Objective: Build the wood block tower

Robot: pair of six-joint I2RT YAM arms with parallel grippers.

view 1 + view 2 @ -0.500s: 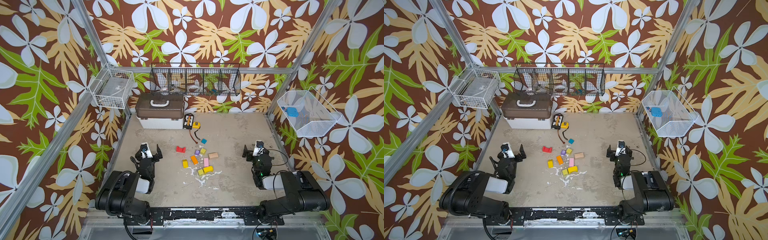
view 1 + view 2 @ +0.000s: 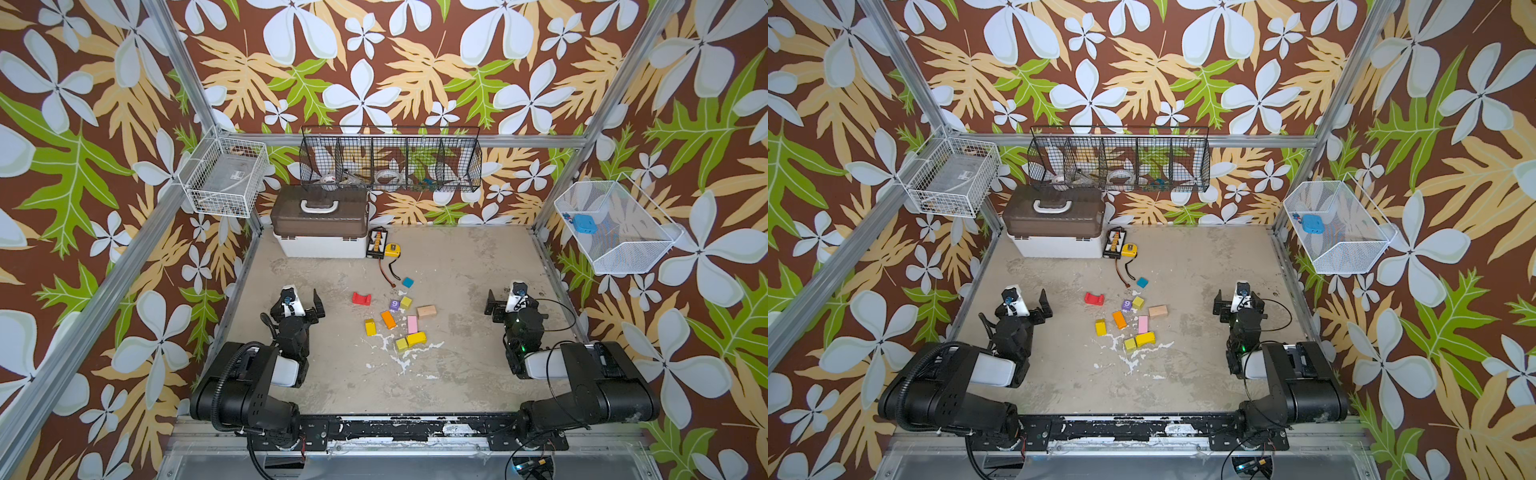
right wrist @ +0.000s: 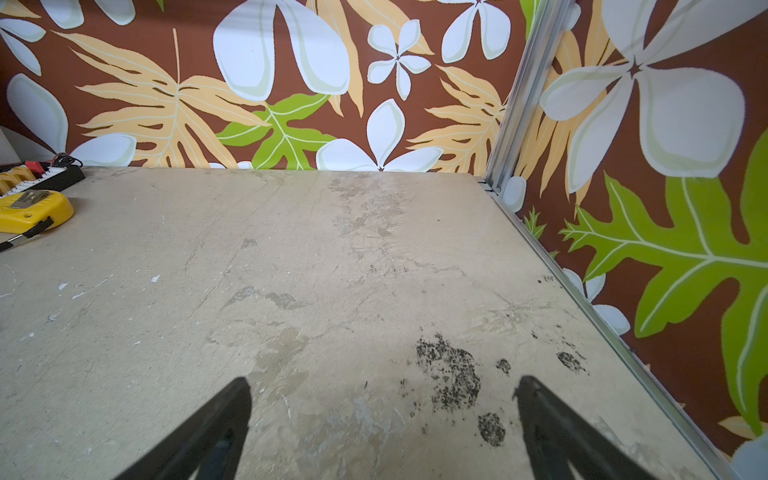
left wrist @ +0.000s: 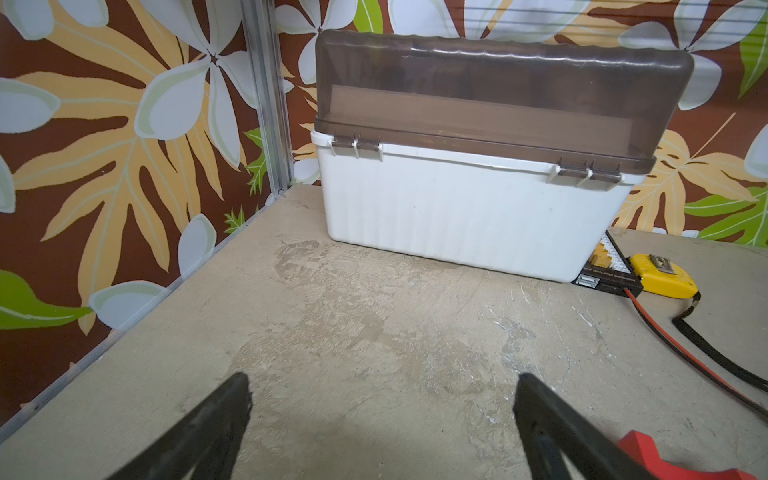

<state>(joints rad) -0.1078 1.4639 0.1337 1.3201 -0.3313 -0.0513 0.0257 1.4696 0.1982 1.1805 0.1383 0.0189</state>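
The wood blocks lie loose and unstacked mid-table in both top views: a red arch (image 2: 361, 298), teal block (image 2: 407, 282), purple "9" cube (image 2: 394, 306), tan block (image 2: 427, 311), orange bar (image 2: 388, 319), pink bar (image 2: 412, 324) and yellow pieces (image 2: 416, 339). No tower is in view. My left gripper (image 2: 297, 303) (image 4: 382, 399) is open and empty, left of the red arch (image 4: 648, 453). At the right of the blocks, my right gripper (image 2: 513, 303) (image 3: 382, 399) stands open over bare table.
A brown-lidded white toolbox (image 2: 320, 226) stands at the back left, with a black connector board (image 2: 377, 243), yellow tape measure (image 2: 392, 249) and a red-black cable (image 2: 388, 270) beside it. Wire baskets (image 2: 390, 160) hang on the walls. Metal rails edge the table.
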